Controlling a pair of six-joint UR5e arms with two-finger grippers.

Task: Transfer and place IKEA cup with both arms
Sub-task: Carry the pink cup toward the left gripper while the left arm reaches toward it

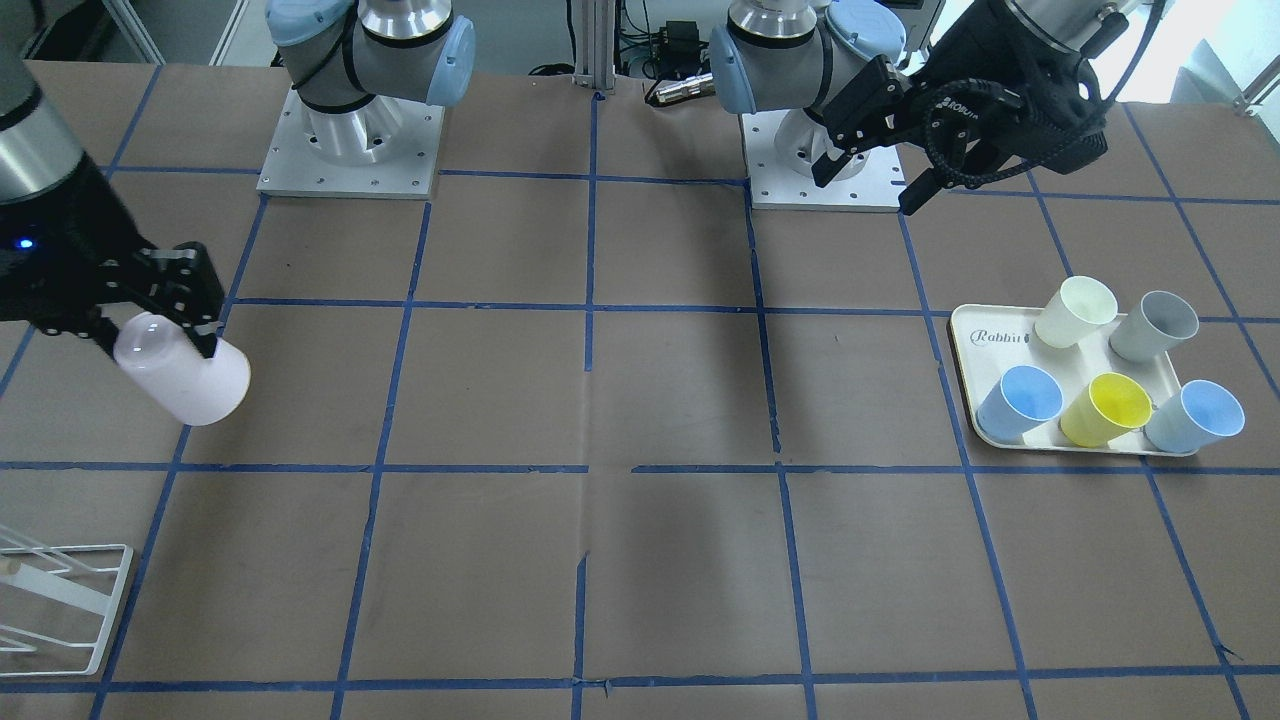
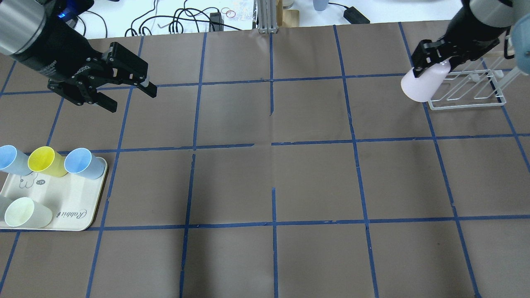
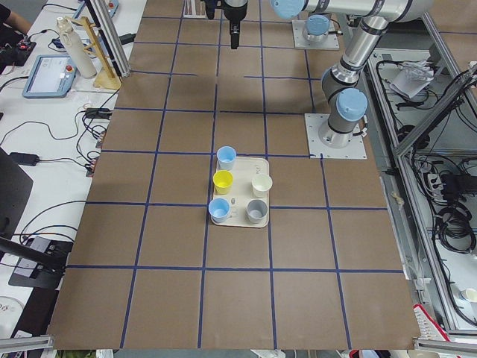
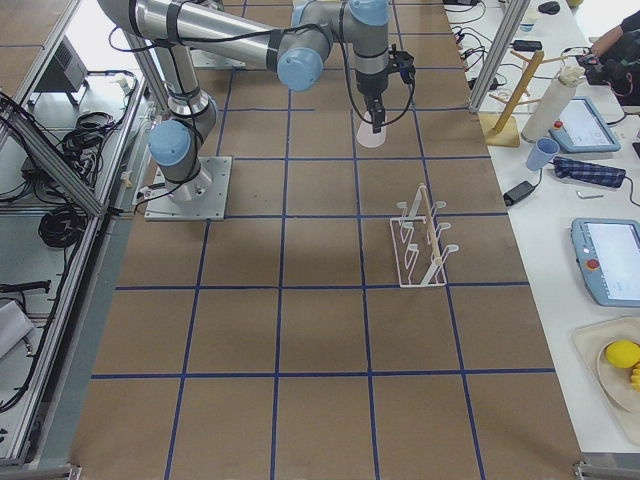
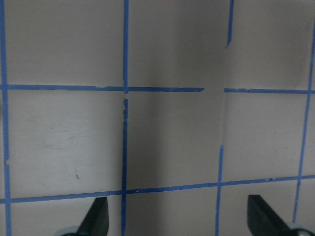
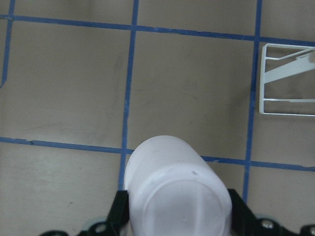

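Right, front view: right gripper (image 1: 160,338) is clamped on the pink cup (image 1: 190,385) at 9 o'clock, base end in the jaws, mouth tilted away. Left gripper (image 1: 868,190) spread wide, empty, at 1 o'clock; tray (image 1: 1000,338) at 3 o'clock.

Overhead: cup at 2 o'clock, rack (image 2: 468,89) just at its 3 o'clock.

Left wrist: fingers (image 5: 97,216) apart over the table (image 5: 172,137).

Right wrist: cup base sits between the jaws.

Likely light, stiff, slick thin plastic. It's tapered, so pinch the wall mid-height, gently.
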